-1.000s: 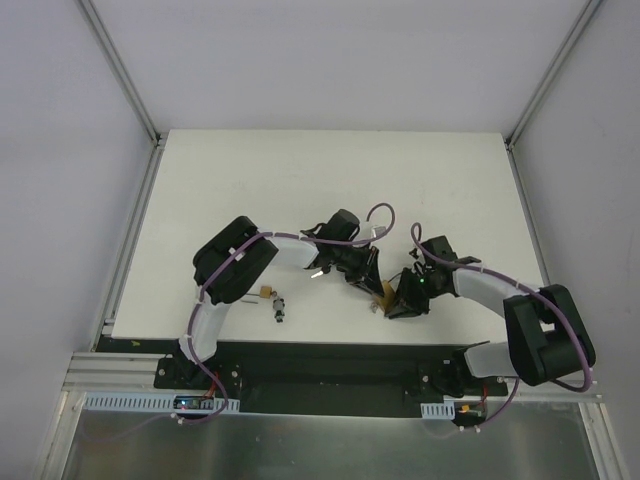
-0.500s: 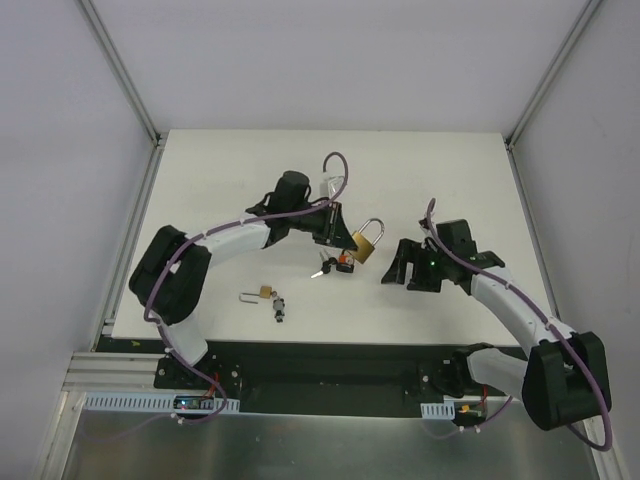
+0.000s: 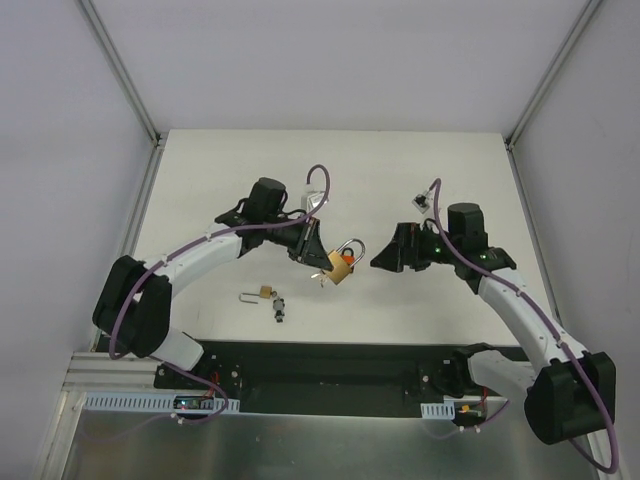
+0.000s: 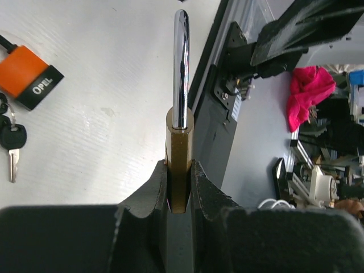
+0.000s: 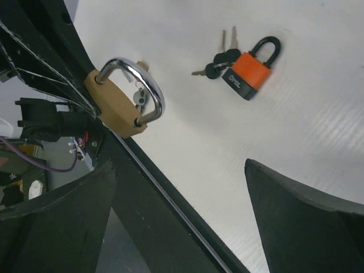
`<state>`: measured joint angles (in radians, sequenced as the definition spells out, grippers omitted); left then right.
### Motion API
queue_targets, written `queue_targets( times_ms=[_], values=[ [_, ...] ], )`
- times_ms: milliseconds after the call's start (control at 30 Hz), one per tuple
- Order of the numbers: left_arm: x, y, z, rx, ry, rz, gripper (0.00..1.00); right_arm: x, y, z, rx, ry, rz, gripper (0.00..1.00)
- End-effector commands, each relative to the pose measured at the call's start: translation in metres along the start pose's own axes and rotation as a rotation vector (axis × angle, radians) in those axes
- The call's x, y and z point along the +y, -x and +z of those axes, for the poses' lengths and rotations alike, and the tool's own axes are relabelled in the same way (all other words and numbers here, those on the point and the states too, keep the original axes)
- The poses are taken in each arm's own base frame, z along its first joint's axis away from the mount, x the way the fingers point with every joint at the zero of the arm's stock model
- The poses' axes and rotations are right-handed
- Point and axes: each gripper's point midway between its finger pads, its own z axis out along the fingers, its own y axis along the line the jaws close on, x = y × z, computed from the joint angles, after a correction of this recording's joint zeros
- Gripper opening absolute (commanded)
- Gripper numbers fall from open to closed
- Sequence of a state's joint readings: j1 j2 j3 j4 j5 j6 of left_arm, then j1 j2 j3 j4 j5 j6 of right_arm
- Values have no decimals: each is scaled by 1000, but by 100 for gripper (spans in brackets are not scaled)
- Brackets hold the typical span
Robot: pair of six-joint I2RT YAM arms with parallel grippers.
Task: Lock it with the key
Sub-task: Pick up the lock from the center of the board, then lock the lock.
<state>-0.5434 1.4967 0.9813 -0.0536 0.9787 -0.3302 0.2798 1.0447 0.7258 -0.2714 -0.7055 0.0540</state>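
My left gripper point(image 3: 322, 256) is shut on the body of a brass padlock point(image 3: 341, 266) and holds it above the table, its chrome shackle point(image 4: 181, 68) pointing away from the wrist. Both fingers point(image 4: 149, 193) press the flat sides of the brass padlock point(image 4: 179, 165). My right gripper point(image 3: 384, 256) stands wide open a short way to the right of the padlock point(image 5: 114, 105), with nothing between its fingers point(image 5: 307, 222). An orange padlock point(image 5: 250, 71) with black-headed keys point(image 5: 219, 57) lies on the table below. I cannot tell whether the brass shackle is latched.
A small brass padlock point(image 3: 265, 292) with an open shackle and a grey piece point(image 3: 280, 308) lies near the table's front edge on the left. The orange padlock point(image 4: 28, 77) and its keys point(image 4: 11, 142) lie beneath the held lock. The black base rail point(image 3: 320, 355) runs along the front.
My right gripper has let go and opened wide, drawing up and further from the front edge. The left arm has swung left and carries the brass padlock, lifted off the table.
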Motion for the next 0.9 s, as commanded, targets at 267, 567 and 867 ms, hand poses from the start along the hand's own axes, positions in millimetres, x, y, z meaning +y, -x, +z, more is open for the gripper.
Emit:
queue_targets(
  times_ms=[267,567,867],
  values=[
    [-57,-19,-10,68,-186,175,0,63,16,14,72,294,-131,86],
    [-61,-20,-5,83,-199,195,0,80,5,23,147,372,-154,45],
    [-63,-16,-6,74,-201,223,0,89,-3,29,190,430,-161,36]
  ],
)
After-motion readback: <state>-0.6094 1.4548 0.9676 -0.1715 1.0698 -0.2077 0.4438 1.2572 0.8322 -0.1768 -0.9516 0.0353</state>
